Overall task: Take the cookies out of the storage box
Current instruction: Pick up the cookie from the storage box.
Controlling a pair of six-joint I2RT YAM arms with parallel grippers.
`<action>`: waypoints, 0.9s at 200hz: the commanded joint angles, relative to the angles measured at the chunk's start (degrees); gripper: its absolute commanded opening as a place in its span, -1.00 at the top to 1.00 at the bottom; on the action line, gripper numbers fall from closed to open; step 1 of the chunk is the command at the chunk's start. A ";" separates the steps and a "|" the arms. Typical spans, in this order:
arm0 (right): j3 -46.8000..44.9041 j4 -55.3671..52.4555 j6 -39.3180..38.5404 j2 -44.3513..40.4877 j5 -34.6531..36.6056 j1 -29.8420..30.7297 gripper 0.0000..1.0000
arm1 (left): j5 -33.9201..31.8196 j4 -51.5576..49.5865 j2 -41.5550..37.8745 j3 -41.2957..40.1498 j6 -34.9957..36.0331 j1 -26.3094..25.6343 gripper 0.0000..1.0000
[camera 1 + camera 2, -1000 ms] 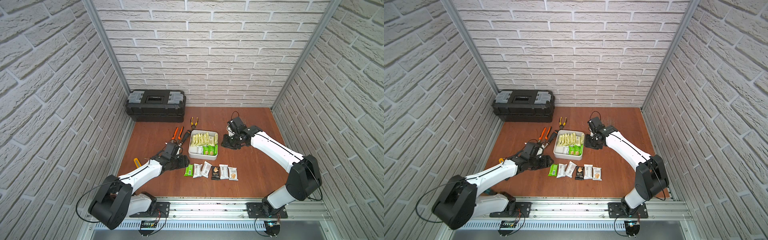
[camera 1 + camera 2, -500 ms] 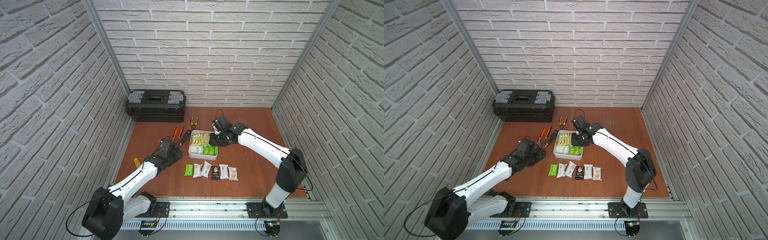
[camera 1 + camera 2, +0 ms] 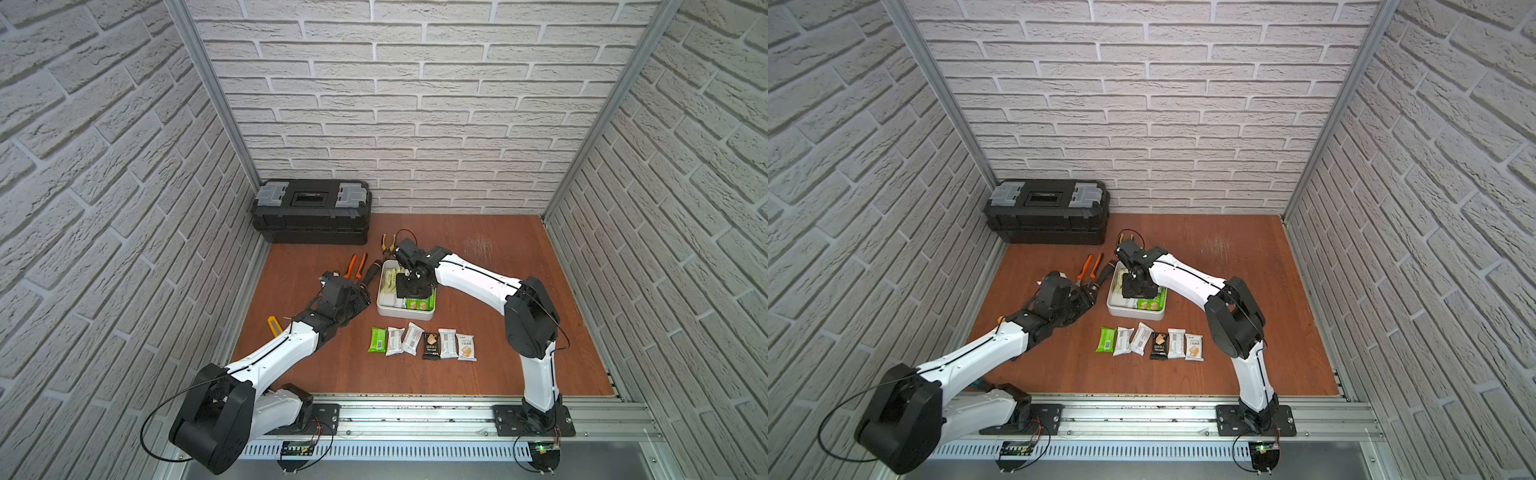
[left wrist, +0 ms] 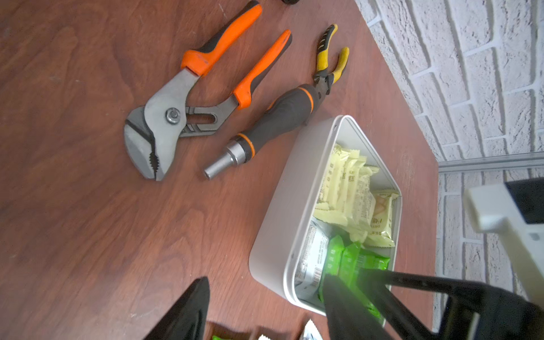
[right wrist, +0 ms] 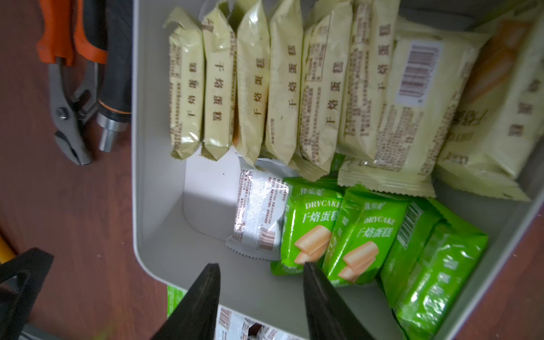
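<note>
The right gripper (image 5: 261, 265) hangs over the storage box (image 3: 405, 312), its two black fingers (image 5: 206, 294) spread apart with nothing held (bare box floor shows in the gap). Inside the box, pale yellow cookies (image 5: 279, 88) stand on edge in a row along one side. Green cookies (image 5: 368, 235) are packed along the other side, with a white cookie (image 5: 259, 212) lying beside them.

Six more packets lie in a line on the wooden table (image 3: 478, 374) in front of the box: one green, four white and a black cookie (image 3: 431, 345).

The left gripper (image 4: 265, 278) sits just beside the box, its jaws wide and empty. Orange-handled groove-joint pliers (image 4: 188, 97), a screwdriver (image 4: 279, 120) and yellow-handled pliers (image 4: 329, 59) lie close by. A black toolbox (image 3: 311, 210) stands against the back wall.
</note>
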 commanded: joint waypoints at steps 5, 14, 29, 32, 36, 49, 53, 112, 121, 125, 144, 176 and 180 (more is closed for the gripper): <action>1.65 -0.74 0.87 1.63 2.16 0.50 -0.07 | 1.89 4.87 1.88 -0.15 1.19 0.85 -0.36; 2.06 -1.30 0.58 2.33 3.26 0.54 -0.10 | 2.06 5.53 2.41 -0.08 1.20 0.85 -0.36; 2.95 -2.91 0.58 3.80 5.14 0.39 -0.13 | 2.59 6.99 3.37 -0.28 0.98 0.98 -0.35; 3.26 -3.28 0.60 4.05 5.33 0.34 -0.13 | 2.66 7.27 3.58 -0.30 0.97 0.93 -0.35; 3.54 -3.61 0.59 4.47 5.30 0.27 -0.14 | 2.86 7.61 3.89 -0.22 0.96 0.98 -0.35; 3.84 -3.86 0.85 5.24 5.75 0.31 -0.15 | 3.26 7.93 4.63 0.14 1.13 1.10 -0.33; 3.71 -3.85 0.90 5.27 5.88 0.26 -0.16 | 3.17 7.79 4.80 0.41 1.24 1.09 -0.33; 3.04 -4.39 1.09 6.13 7.75 -0.82 -0.18 | 3.64 5.92 6.16 2.47 3.71 1.10 -0.30; 2.86 -4.49 1.00 5.99 7.91 -1.06 -0.18 | 3.94 5.78 6.34 2.55 4.00 1.16 -0.28; 2.88 -4.52 0.95 6.10 7.85 -1.07 -0.17 | 3.93 5.69 6.33 2.55 4.16 1.20 -0.27; 3.62 -4.96 0.78 6.69 7.65 -1.09 -0.16 | 4.05 5.50 6.16 2.58 4.72 1.49 -0.26; 4.35 -5.74 1.50 7.85 7.79 -1.07 -0.05 | 4.92 5.32 6.00 2.44 5.35 2.22 -0.23; 4.50 -5.90 1.64 8.06 7.87 -1.07 -0.04 | 5.00 5.32 5.87 2.51 5.43 2.28 -0.23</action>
